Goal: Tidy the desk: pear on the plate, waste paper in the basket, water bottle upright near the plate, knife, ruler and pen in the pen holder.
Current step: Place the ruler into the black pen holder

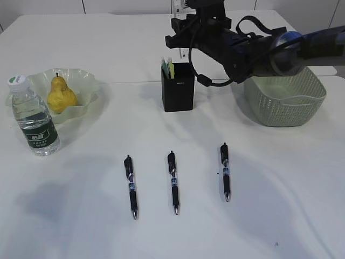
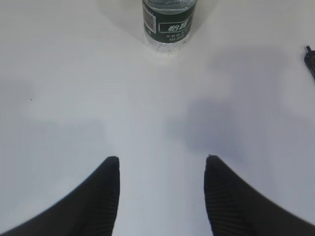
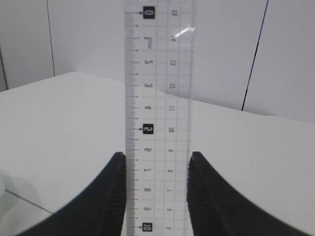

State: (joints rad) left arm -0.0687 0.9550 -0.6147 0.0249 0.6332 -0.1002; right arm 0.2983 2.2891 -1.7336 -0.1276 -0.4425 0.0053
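Right now my right claw (image 3: 156,196) is pinched on the short transparent plastic ruler (image 3: 157,118), its two fingers pressed against the ruler's long edges, up above the black square pen holder (image 1: 178,87). My left claw (image 2: 161,196) stands apart with nothing in it, over bare white table (image 2: 74,98) near the small clear water bottle with the dark green label (image 2: 167,22). The risk, as I judge it: the slick ruler could slip or twist in my grip, or catch the holder's rim and tip it. The holder already carries green and pale items. The yellow pear (image 1: 60,94) sits in the pale green wavy dish (image 1: 89,81). What the sage green lattice basket (image 1: 285,105) holds I cannot tell. Three black pens (image 1: 173,182) lie on the table.
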